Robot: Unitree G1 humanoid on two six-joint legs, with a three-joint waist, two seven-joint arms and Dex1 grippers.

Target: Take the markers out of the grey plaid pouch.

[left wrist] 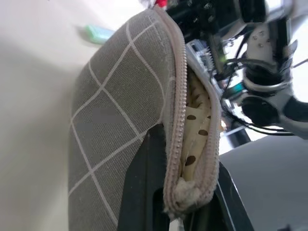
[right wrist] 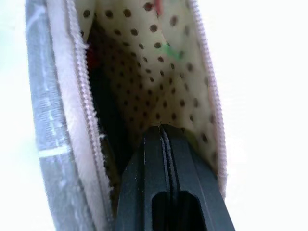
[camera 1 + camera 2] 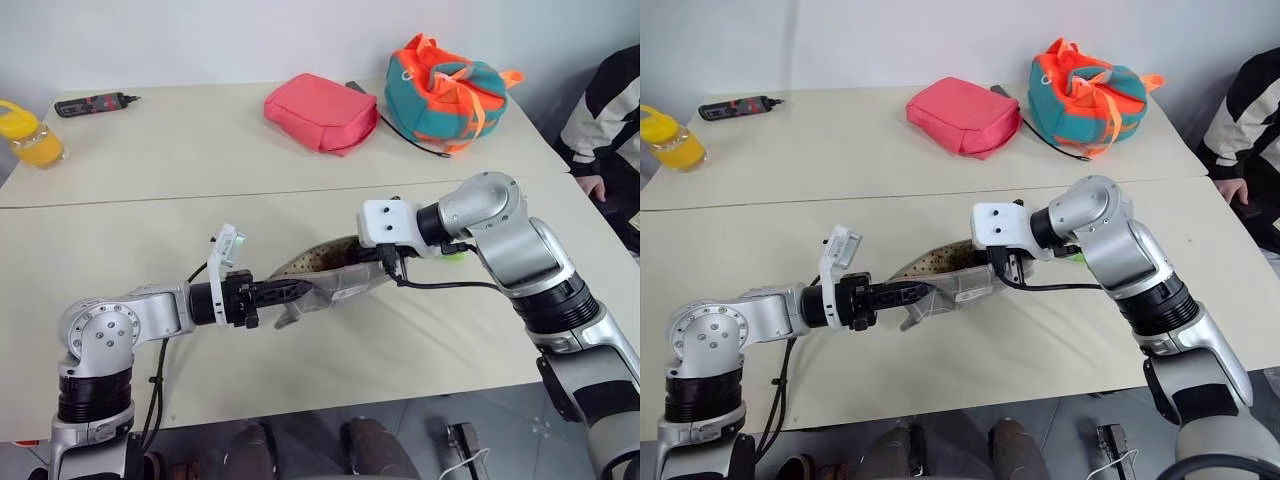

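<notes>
The left gripper has its jaws closed on one end of the grey plaid pouch, pinching the fabric by the end of the zip; in the left wrist view the black fingers clamp either side of the pouch's corner. The pouch hangs lifted off the bench, its mouth gaping to show a cream lining with brown dots. The right gripper points into that mouth from the 3 o'clock side, jaws pressed fully together with nothing visibly between them; its tip lies inside the opening against the dotted lining. Deep in the pouch, in the right wrist view, a dark shape with a touch of red sits along one wall, too dim to tell for certain as a marker. A pale mint marker lies on the bench just beyond the pouch.

Further out, at 12 o'clock, a pink pouch lies on the far bench, with a teal-and-orange bag beside it toward 1 o'clock. At 10 o'clock lie a black-and-red pen-like tool and a yellow bottle. A person's striped sleeve shows at 2 o'clock.
</notes>
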